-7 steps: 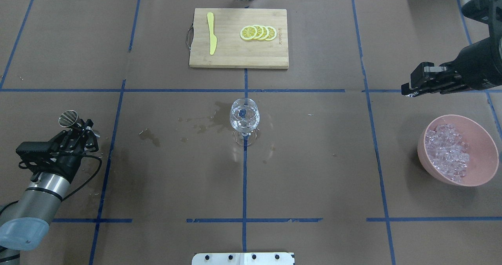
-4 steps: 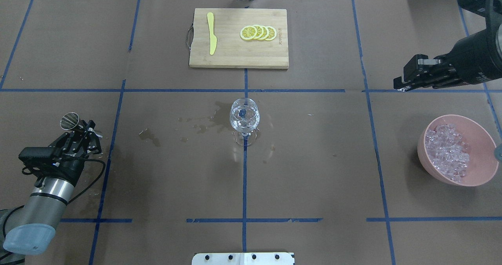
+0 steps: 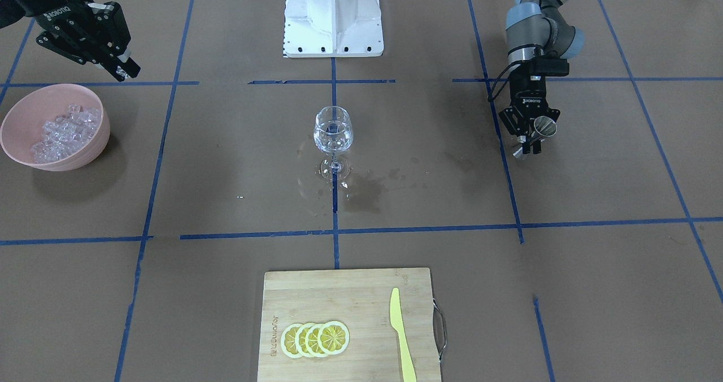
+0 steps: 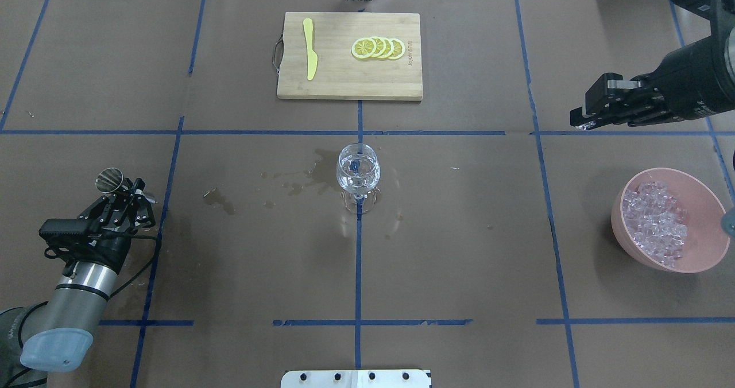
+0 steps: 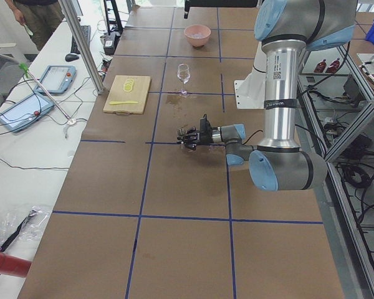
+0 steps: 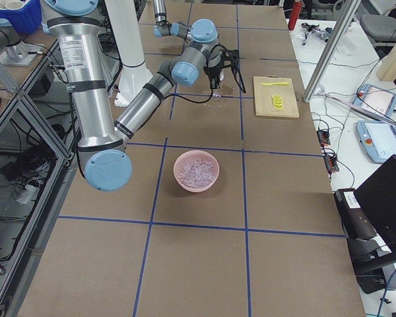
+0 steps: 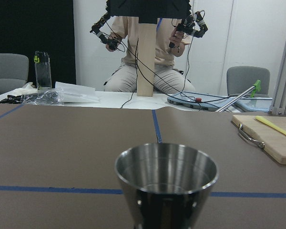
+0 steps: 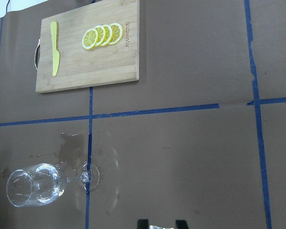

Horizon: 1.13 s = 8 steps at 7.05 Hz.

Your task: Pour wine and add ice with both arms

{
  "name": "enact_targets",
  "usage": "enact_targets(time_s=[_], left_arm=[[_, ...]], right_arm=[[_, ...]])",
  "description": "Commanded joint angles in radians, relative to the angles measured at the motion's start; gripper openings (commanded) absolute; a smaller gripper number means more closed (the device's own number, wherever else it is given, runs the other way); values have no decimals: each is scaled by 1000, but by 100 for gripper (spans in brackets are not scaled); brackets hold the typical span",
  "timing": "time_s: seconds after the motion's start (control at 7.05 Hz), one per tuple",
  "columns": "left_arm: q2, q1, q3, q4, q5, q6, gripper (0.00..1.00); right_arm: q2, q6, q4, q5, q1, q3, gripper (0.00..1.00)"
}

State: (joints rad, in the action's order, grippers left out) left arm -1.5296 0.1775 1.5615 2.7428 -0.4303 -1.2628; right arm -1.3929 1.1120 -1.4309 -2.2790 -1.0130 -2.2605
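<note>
My left gripper [image 4: 127,194] is shut on a small steel cup [image 4: 109,178] and holds it upright just above the table at the left; the cup shows at the lower middle of the left wrist view [image 7: 167,183]. My right gripper [image 4: 579,121] hangs above the table at the far right, beyond the pink bowl [image 4: 703,201] of ice [image 4: 654,221]. Its fingers stand close together with a whitish glint like an ice cube at their tips. The clear stemmed glass [image 4: 358,173] stands at the table's centre, well apart from both grippers. It also shows in the right wrist view [image 8: 35,185].
A wooden cutting board [image 4: 333,84] with lemon slices [image 4: 378,48] and a yellow knife [image 4: 310,49] lies at the far middle. Wet stains [image 4: 316,173] spread left of the glass. The white base block [image 3: 333,14] stands at the robot's side.
My right gripper has moved left, away from the bowl's side and toward the centre line. My left gripper has shifted the cup slightly right and nearer the robot.
</note>
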Motion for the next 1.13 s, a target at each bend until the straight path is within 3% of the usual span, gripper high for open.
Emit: enact_targets(time_s=[0.0, 0.28, 0.99], left_arm=[[-9, -1, -14, 0, 15, 0, 3], [-9, -3, -12, -2, 13, 10, 19], [-9, -4, -14, -2, 13, 11, 32]], right_arm=[[5, 3, 1, 12, 34, -2, 0], [23, 3, 1, 13, 39, -1, 0], [76, 70, 1, 88, 122, 10, 0]])
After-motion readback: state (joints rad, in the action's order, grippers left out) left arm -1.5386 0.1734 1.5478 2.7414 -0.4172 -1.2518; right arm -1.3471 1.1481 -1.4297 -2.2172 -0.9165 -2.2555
